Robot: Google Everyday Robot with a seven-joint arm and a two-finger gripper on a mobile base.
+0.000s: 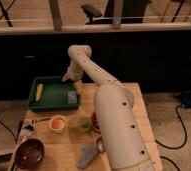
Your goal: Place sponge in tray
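The dark green tray (pixel 53 102) sits at the back left of the wooden table. The small pale grey-blue sponge (pixel 72 97) lies inside the tray, against its right rim near the front corner. My gripper (pixel 70 78) hangs at the end of the white arm (pixel 114 115), just above the tray's back right corner. It is a little behind and above the sponge and apart from it.
A yellow corn cob (pixel 39 91) lies in the tray's left side. In front of the tray stand an orange cup (pixel 57 123) and a green cup (pixel 83 123). A maroon bowl (pixel 30 152) and a lumpy grey cloth (pixel 87 155) are near the table's front edge.
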